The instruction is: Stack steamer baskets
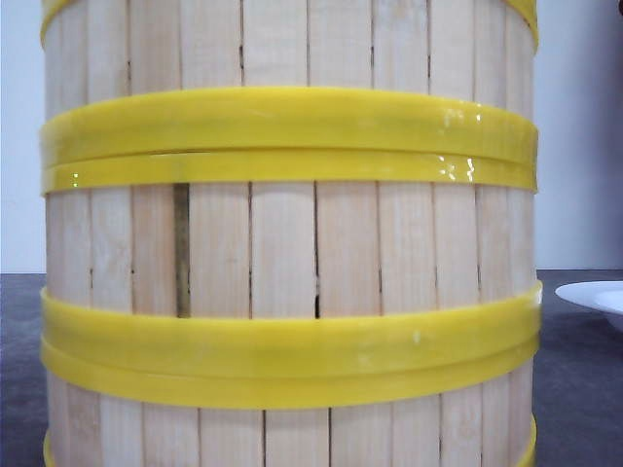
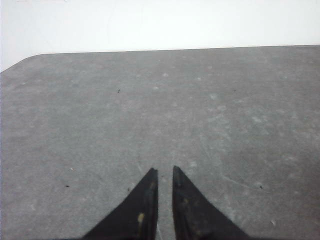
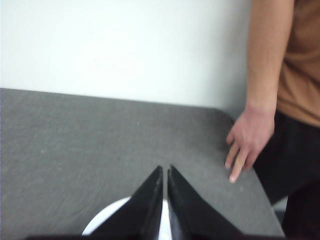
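Note:
A stack of steamer baskets (image 1: 292, 253) fills the front view, very close to the camera, with pale vertical slats and doubled yellow rim bands (image 1: 292, 136) where one basket rests on another. Neither gripper shows in that view. In the left wrist view my left gripper (image 2: 165, 170) hangs over bare grey table with its black fingers nearly together and nothing between them. My right gripper (image 3: 166, 167) is shut and empty above a white plate (image 3: 105, 220). No basket shows in either wrist view.
The white plate's rim (image 1: 599, 297) peeks out at the right of the stack. A person in a brown shirt stands at the table's corner with a hand (image 3: 247, 140) resting on the grey table (image 3: 75, 140). A white wall lies behind.

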